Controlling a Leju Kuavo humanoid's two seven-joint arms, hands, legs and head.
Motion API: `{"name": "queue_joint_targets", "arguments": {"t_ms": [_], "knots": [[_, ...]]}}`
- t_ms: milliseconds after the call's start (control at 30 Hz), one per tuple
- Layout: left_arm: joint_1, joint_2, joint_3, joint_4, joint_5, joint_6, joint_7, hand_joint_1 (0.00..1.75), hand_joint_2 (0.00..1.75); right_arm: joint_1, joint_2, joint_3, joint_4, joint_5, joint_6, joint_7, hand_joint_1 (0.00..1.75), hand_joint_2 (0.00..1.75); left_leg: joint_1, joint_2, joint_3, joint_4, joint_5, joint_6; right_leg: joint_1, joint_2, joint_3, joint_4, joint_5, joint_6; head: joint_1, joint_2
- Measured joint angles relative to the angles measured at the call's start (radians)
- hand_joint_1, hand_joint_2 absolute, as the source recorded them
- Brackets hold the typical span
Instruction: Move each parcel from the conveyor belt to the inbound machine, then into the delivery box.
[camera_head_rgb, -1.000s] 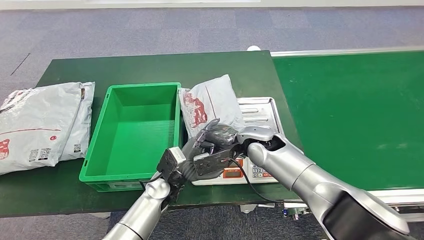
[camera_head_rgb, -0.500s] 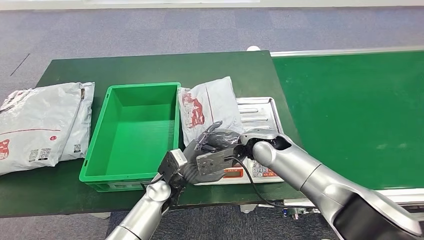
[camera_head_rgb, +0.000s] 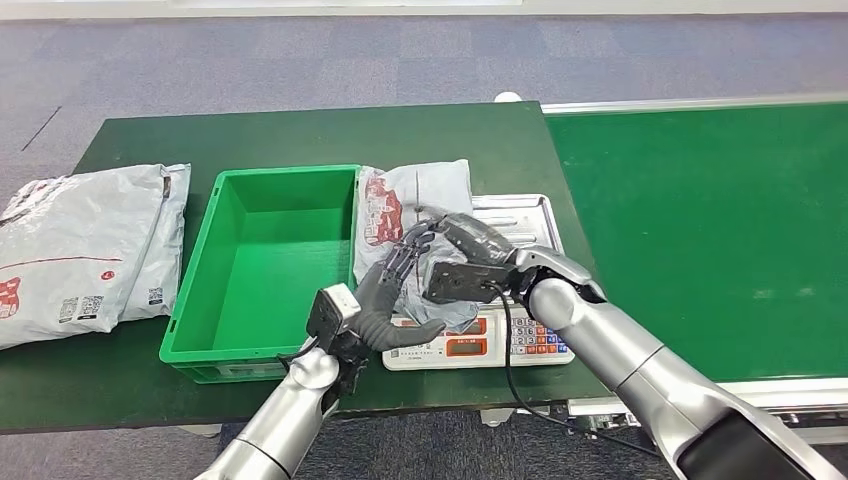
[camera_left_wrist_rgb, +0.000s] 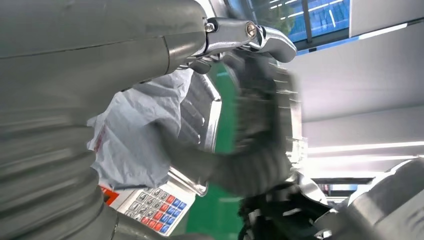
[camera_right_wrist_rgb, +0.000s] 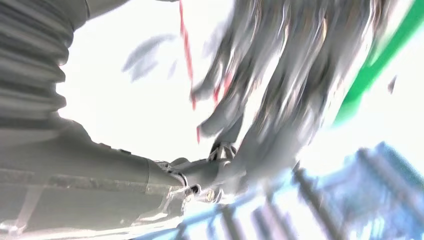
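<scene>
A grey parcel with red print lies partly on the steel tray of the inbound machine, a scale with a keypad; its left side leans on the right rim of the green delivery box. My right hand is open above the parcel's near end. Just left of it, my left hand has its fingers spread and touches the parcel's near edge. In the left wrist view the parcel lies beside the scale's keypad, and the right hand shows as a dark blur.
The green conveyor belt runs along the right and carries nothing. Two more grey parcels lie stacked on the dark green table left of the box. The box stands open and holds nothing.
My right hand has moved forward and up along the parcel. The parcel's near end has shifted left, toward the box rim, and the scale's keypad is now uncovered.
</scene>
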Motion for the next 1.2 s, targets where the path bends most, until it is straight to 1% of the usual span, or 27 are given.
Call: {"name": "queue_joint_targets", "arguments": {"t_ms": [100, 133, 233, 300, 400, 467, 633, 733, 800, 833, 967, 1133, 1200], "knots": [[0.0, 0.001, 0.002, 0.003, 0.001, 0.001, 0.004, 0.0, 1.75, 0.011, -0.002, -0.059, -0.024, 0.032, -0.058, 0.003, 0.0, 1.75, 0.0, 0.001, 0.0, 0.0, 0.0, 0.001, 0.0, 0.001, 0.0, 0.0, 0.0, 0.0, 0.0, 0.0], [0.0, 0.001, 0.003, 0.004, 0.001, 0.0, 0.004, 0.0, 1.75, 0.02, -0.001, -0.08, -0.034, 0.064, -0.1, 0.003, 0.0, 1.75, 0.0, 0.001, 0.0, 0.0, 0.0, 0.001, 0.0, 0.001, 0.0, 0.0, 0.0, 0.0, 0.0, 0.0], [-0.001, 0.002, 0.004, 0.005, 0.002, -0.006, 0.004, 0.0, 1.75, 0.068, 0.003, -0.166, -0.07, 0.181, -0.307, -0.029, 0.0, 1.75, 0.0, -0.002, 0.0, 0.0, 0.0, 0.001, 0.0, -0.002, 0.0, 0.0, 0.0, 0.0, 0.0, 0.0], [-0.003, 0.003, 0.006, 0.007, 0.007, -0.013, 0.004, 0.0, 1.75, 0.106, 0.007, -0.233, -0.095, 0.199, -0.396, -0.072, 0.0, 1.75, 0.0, -0.002, 0.0, 0.0, 0.0, 0.001, 0.0, -0.002, 0.0, 0.0, 0.0, 0.0, 0.0, 0.0], [-0.01, 0.003, 0.008, 0.01, 0.016, -0.017, 0.004, 0.0, 1.75, 0.164, 0.012, -0.321, -0.12, 0.172, -0.437, -0.139, 0.0, 1.75, 0.0, -0.002, 0.0, 0.0, -0.001, 0.001, 0.0, -0.001, 0.0, 0.0, 0.0, 0.0, 0.0, 0.0], [-0.016, 0.003, 0.009, 0.013, 0.019, -0.017, 0.004, 0.0, 1.75, 0.194, 0.015, -0.367, -0.134, 0.153, -0.45, -0.165, 0.0, 1.75, 0.0, -0.002, 0.0, 0.0, -0.001, 0.001, 0.0, -0.001, 0.0, 0.0, 0.0, 0.0, 0.0, 0.0], [-0.024, 0.003, 0.01, 0.019, 0.022, -0.014, 0.004, 0.0, 1.75, 0.247, 0.021, -0.466, -0.18, 0.164, -0.506, -0.16, 0.0, 1.75, 0.0, -0.001, 0.0, 0.0, -0.001, 0.001, 0.0, -0.001, 0.0, 0.0, 0.0, 0.0, 0.0, 0.0], [-0.023, 0.004, 0.014, 0.019, 0.023, -0.008, 0.004, 0.0, 1.75, 0.294, 0.021, -0.528, -0.223, 0.18, -0.619, -0.153, 0.0, 1.75, 0.0, -0.002, 0.0, 0.0, -0.001, 0.001, 0.0, -0.002, 0.0, 0.0, 0.0, 0.0, 0.0, 0.0], [-0.023, 0.006, 0.02, 0.019, 0.025, 0.0, 0.004, 0.0, 1.75, 0.336, 0.022, -0.585, -0.263, 0.149, -0.684, -0.168, 0.0, 1.75, 0.0, -0.002, 0.0, 0.0, -0.001, 0.001, 0.0, -0.002, 0.0, 0.0, 0.0, 0.001, 0.0, 0.0], [-0.023, 0.007, 0.023, 0.019, 0.025, 0.004, 0.004, 0.0, 1.75, 0.355, 0.022, -0.614, -0.282, 0.128, -0.7, -0.177, 0.0, 1.75, 0.0, -0.002, 0.0, 0.0, -0.001, 0.001, 0.0, -0.002, 0.0, 0.0, -0.001, 0.001, 0.0, 0.0], [-0.029, 0.008, 0.032, 0.02, 0.026, 0.015, 0.004, 0.0, 1.75, 0.417, 0.023, -0.693, -0.343, 0.077, -0.726, -0.214, 0.0, 1.75, -0.001, -0.001, 0.0, 0.0, -0.002, 0.002, -0.001, -0.001, 0.0, 0.0, -0.001, 0.001, 0.0, 0.0], [-0.058, 0.008, 0.039, 0.03, -0.001, 0.056, 0.011, 0.0, 1.75, 0.516, 0.049, -0.764, -0.454, -0.057, -0.813, -0.34, 0.0, 1.75, -0.001, -0.002, 0.0, 0.0, -0.001, 0.002, 0.0, -0.003, 0.0, 0.0, -0.001, 0.0, 0.0, 0.0], [-0.071, 0.008, 0.042, 0.037, -0.009, 0.07, 0.016, 0.0, 1.75, 0.546, 0.062, -0.784, -0.495, -0.096, -0.831, -0.359, 0.0, 1.75, -0.001, -0.001, 0.0, 0.0, -0.001, 0.002, 0.0, -0.002, 0.0, 0.0, -0.001, 0.0, 0.0, 0.0]]}}
